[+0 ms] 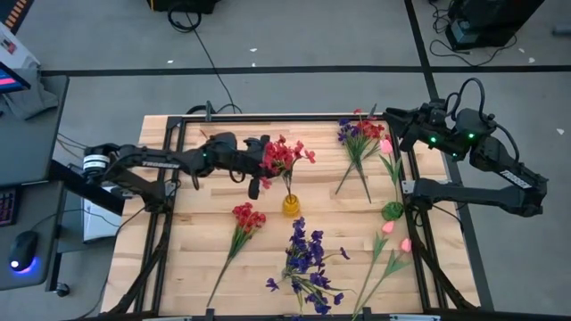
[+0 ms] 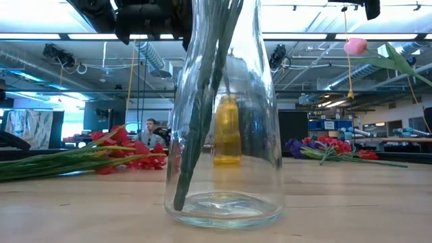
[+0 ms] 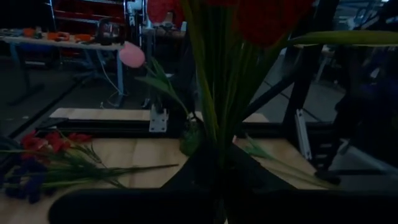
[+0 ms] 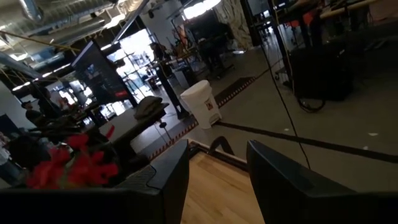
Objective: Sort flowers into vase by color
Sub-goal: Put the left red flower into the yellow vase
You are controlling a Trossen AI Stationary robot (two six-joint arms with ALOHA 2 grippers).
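Observation:
My left gripper (image 1: 265,168) is over the table's middle, shut on a red flower sprig (image 1: 285,154) that stands above the small yellow vase (image 1: 291,205). One pink tulip (image 1: 385,144) stands with its stem in the green vase (image 1: 393,211). A clear glass vase (image 2: 223,135) by the near edge holds green stems; purple blooms (image 1: 305,259) spread there. My right gripper (image 1: 391,120) waits open at the far right, with nothing between its fingers (image 4: 168,180). My left gripper pinches the red sprig's green stems (image 3: 216,134) between its two fingers, below the blooms (image 3: 267,15). The fingers come in level from the table's left and lie across the stems. The sprig stands upright and its lower stem (image 1: 288,185) reaches down to the yellow vase; whether it is inside I cannot tell.
One red sprig (image 1: 243,223) lies left of the yellow vase. A mixed purple and red bunch (image 1: 357,135) lies at the far right. Pink tulips (image 1: 393,241) lie at the near right. Black frame rails (image 1: 169,205) run along both table sides.

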